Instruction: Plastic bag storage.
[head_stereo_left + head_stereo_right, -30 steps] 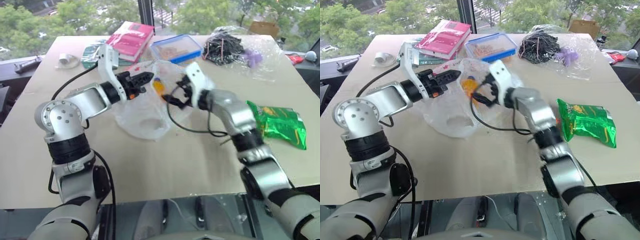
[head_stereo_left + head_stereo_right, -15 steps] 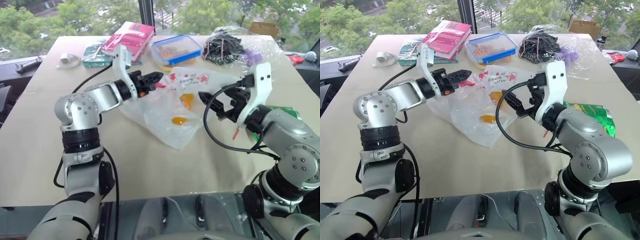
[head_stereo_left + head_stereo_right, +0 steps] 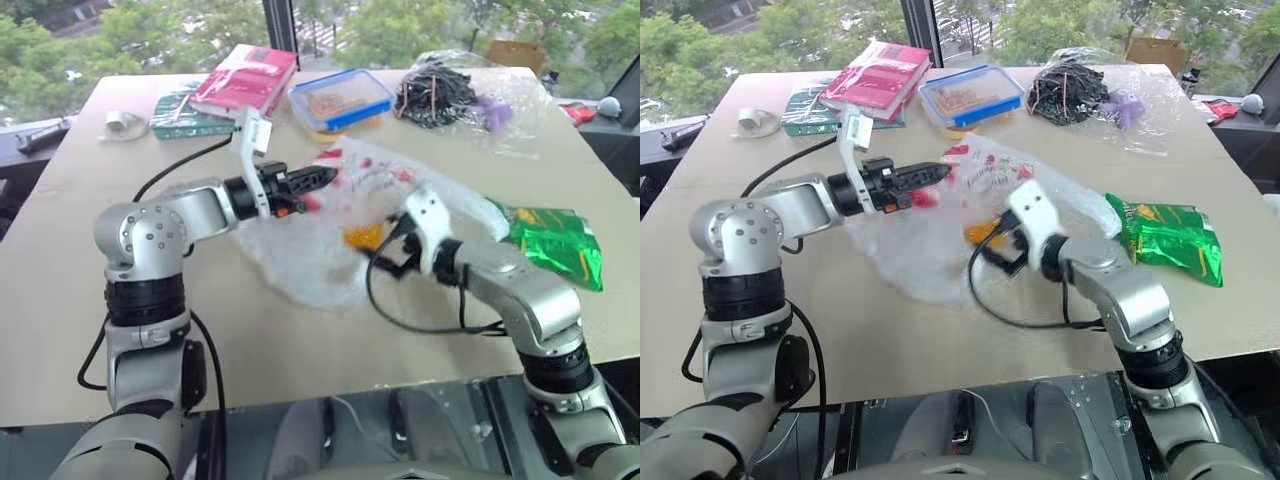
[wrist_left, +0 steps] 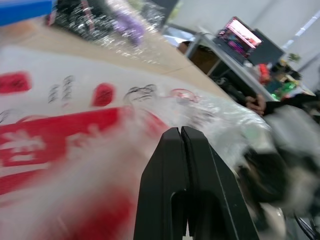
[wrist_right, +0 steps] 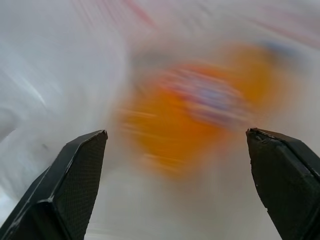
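Note:
The plastic bag (image 3: 320,250), thin translucent white with red print, lies crumpled across the middle of the table. Its far edge lies on the table beyond my left gripper (image 3: 328,177), whose fingers are shut and empty above the film by the red print (image 4: 55,135). My right gripper (image 3: 388,258) sits low at the bag's near right side with its fingers (image 5: 65,185) wide open and nothing between them. It faces an orange patch (image 5: 195,115) that shows through the film (image 3: 364,237).
A shiny green snack packet (image 3: 556,244) lies right of the bag, by my right arm. Along the far edge are a clear bag of black sticks (image 3: 440,92), a blue-lidded box (image 3: 340,97), a red book (image 3: 246,78) on a green one, and a tape roll (image 3: 120,122).
My right gripper, still open, has pulled back toward me and dropped from a raised spot right of the bag to its near right side. The bag has sagged lower. The left gripper stays shut and empty.

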Robot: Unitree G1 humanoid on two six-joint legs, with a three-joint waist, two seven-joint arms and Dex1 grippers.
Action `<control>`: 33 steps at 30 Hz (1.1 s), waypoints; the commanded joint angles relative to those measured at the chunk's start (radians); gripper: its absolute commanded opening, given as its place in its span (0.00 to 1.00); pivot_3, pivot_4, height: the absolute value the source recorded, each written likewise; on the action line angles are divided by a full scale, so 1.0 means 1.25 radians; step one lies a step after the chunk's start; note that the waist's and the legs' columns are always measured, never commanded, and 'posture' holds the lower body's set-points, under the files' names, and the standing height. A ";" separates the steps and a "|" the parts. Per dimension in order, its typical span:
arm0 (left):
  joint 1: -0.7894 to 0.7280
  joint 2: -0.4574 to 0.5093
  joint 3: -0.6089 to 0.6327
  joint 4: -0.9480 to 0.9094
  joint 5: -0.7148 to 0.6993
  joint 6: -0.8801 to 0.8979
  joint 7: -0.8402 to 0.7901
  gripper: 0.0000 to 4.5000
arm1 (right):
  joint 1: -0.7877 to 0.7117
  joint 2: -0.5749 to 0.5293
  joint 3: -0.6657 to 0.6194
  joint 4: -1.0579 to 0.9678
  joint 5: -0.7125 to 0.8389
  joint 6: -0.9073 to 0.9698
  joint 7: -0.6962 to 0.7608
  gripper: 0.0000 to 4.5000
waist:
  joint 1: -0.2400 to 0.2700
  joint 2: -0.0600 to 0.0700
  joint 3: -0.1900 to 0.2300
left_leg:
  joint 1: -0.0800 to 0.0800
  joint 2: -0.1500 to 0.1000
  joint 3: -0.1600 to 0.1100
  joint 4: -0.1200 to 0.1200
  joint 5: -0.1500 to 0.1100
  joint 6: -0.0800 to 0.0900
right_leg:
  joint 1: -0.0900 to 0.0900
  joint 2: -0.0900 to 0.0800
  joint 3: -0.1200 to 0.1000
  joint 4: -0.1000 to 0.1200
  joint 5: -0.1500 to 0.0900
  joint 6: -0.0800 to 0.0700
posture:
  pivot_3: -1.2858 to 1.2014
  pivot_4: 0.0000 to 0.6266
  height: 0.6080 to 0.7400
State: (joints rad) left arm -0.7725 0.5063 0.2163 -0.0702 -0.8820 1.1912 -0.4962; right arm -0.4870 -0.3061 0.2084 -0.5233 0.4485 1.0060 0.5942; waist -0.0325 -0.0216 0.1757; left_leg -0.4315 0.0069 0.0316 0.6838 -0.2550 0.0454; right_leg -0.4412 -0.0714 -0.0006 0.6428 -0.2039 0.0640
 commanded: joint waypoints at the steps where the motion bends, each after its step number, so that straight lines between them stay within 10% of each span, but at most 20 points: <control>1: -0.001 0.029 -0.034 -0.063 0.015 -0.017 -0.030 0.00 | -0.001 -0.033 -0.032 -0.058 0.083 0.001 0.068 1.00 | 0.003 0.000 0.000 | 0.000 0.000 0.000 0.001 0.000 0.000 | 0.001 0.000 0.000 0.000 0.000 0.000 | 0.52 0.24 1.00; 7: -0.014 0.092 -0.087 -0.116 -0.018 0.007 -0.148 0.00 | 0.005 -0.064 -0.088 -0.079 0.156 0.001 0.070 1.00 | 0.016 0.000 0.000 | 0.002 0.000 -0.001 0.003 -0.001 0.002 | 0.003 -0.001 -0.001 0.000 0.000 0.000 | 0.52 0.24 1.00; 14: -0.076 0.205 -0.248 -0.199 0.055 -0.049 -0.300 0.53 | 0.103 -0.131 -0.157 -0.188 0.162 0.038 -0.025 1.00 | 0.027 0.000 0.000 | 0.001 0.000 -0.001 0.002 -0.001 0.002 | 0.003 -0.001 -0.002 -0.001 0.000 0.000 | 0.52 0.24 1.00; 33: -0.116 0.140 -0.642 -0.098 0.557 -0.370 -0.310 0.48 | 0.355 -0.318 -0.422 -0.419 0.331 0.062 -0.180 1.00 | 0.036 0.000 0.000 | 0.006 -0.001 0.000 0.003 -0.004 0.006 | 0.008 0.000 -0.001 -0.001 -0.001 0.001 | 0.52 0.24 1.00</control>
State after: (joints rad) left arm -0.9096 0.6962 -0.5834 -0.1959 -0.2332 0.7861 -0.8874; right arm -0.0484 -0.6871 -0.2830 -1.0122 0.8219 1.1078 0.4011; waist 0.0128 -0.0219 0.1758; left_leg -0.4248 0.0058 0.0318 0.6878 -0.2598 0.0534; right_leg -0.4315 -0.0707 -0.0013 0.6411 -0.2046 0.0648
